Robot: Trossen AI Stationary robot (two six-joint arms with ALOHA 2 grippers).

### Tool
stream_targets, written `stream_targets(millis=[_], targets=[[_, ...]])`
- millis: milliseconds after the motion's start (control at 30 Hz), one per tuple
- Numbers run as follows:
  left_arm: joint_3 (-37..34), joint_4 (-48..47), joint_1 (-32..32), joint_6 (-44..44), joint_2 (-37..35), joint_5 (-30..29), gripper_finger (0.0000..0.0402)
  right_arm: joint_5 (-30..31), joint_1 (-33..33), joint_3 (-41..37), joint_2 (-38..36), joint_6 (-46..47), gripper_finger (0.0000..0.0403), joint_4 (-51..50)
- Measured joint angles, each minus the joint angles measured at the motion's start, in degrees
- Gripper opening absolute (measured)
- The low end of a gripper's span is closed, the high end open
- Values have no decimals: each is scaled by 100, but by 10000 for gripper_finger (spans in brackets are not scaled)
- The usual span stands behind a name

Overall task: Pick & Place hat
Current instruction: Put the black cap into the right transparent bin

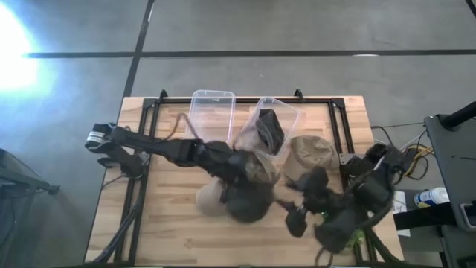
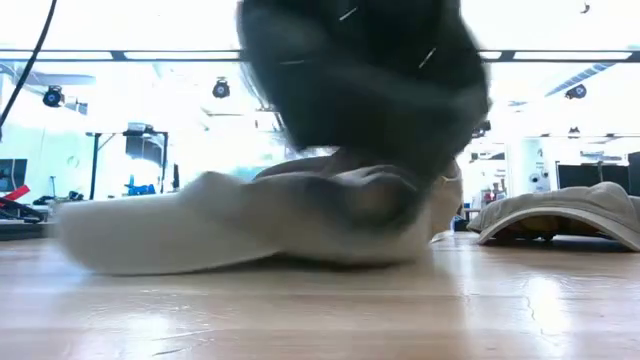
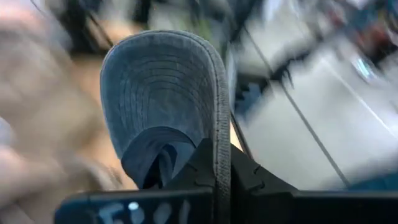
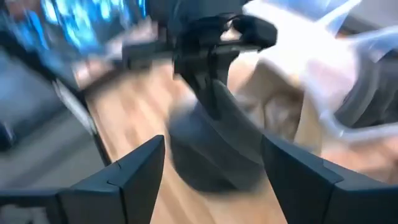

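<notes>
Crowding dark hat (image 1: 248, 202) — tan hats (image 1: 310, 155), bins (image 1: 213, 110)

- You had strong glare burning out the floor (image 1: 15, 52) at the high view's left edge.
- Your low view was backlit by bright ceiling lights, and the dark hat (image 2: 365, 80) hung smeared with motion blur.
- Both wrist views were streaked; only the hat's brim and the right arm's fingers (image 4: 134, 171) stayed fairly crisp.
</notes>
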Motion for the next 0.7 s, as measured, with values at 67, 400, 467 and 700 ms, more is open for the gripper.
stream_targets(millis=[67, 400, 467, 700], targets=[[0, 585, 5, -3, -198, -790, 12, 303, 39, -69, -142, 182, 263, -4], [20, 2074, 238, -21, -886, -4210, 7, 253, 57, -1406, -717, 1045, 263, -7], [20, 2090, 367, 1, -808, -4491, 7, 253, 57, -1775, -848, 1332, 263, -6], [61, 2741, 1095, -545, -2, -4427, 7, 95, 96, -2894, -1374, 2291, 263, -6]])
